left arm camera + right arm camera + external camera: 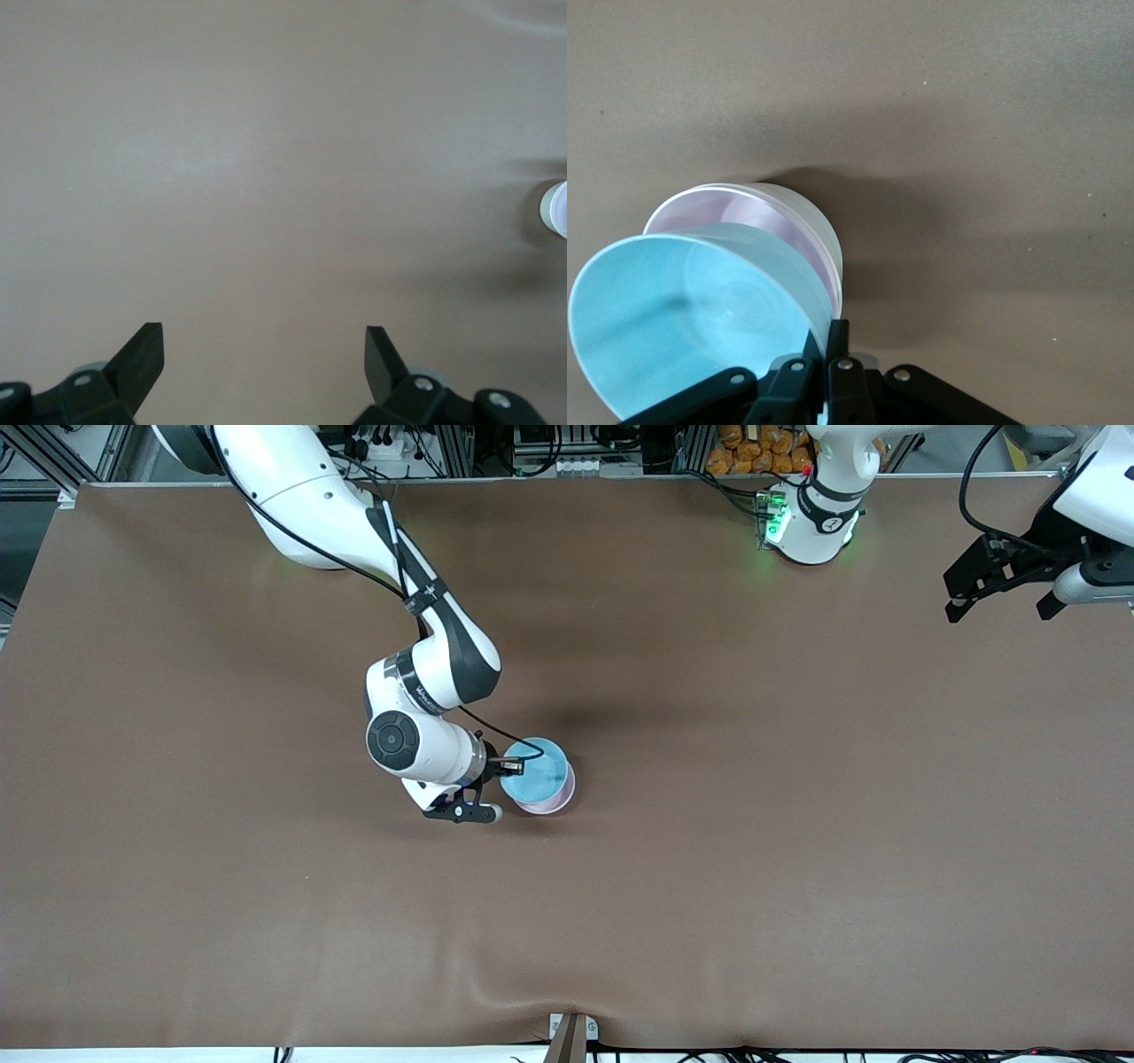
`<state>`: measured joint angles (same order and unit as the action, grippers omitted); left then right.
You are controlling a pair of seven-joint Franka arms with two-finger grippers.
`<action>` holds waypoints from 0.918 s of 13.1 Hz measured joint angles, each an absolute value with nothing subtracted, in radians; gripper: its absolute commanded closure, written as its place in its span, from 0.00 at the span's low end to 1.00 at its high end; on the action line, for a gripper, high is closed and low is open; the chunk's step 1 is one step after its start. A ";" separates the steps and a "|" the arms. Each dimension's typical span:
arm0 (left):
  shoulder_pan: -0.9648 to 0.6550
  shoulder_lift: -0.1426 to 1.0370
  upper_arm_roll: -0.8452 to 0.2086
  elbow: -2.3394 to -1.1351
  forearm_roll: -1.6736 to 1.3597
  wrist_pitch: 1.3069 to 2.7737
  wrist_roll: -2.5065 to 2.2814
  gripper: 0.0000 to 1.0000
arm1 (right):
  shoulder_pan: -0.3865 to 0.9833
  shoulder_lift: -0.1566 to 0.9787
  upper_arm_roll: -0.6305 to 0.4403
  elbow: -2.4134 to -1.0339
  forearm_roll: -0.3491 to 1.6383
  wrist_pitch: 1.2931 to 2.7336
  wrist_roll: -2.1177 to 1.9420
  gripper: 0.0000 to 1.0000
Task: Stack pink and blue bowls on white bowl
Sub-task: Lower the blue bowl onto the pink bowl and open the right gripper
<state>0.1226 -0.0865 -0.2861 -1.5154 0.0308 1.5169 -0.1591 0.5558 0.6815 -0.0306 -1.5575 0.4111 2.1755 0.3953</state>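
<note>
From above, the right gripper [507, 765] is low over the middle of the table [797, 824], fingers pinched tight on the rim of the blue bowl [534, 770], which sits tilted over the pink bowl [558, 797]. Only the right wrist camera shows the pink bowl nested in the white bowl [819, 232] beneath it. Three bowls, one of each colour, all right at that gripper. The left gripper [1001, 598] waits wide open and empty over its own end of the table, well apart.
</note>
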 measured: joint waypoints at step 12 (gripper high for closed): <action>0.118 -0.118 -0.363 -1.498 0.008 1.519 -0.159 0.00 | 0.558 0.704 -0.026 -1.560 0.410 2.240 0.395 0.00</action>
<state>0.1182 -0.1177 -0.3626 -1.4983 0.0085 1.5191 -0.1587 0.5581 0.7040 -0.0259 -1.5599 0.4102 2.2395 0.3953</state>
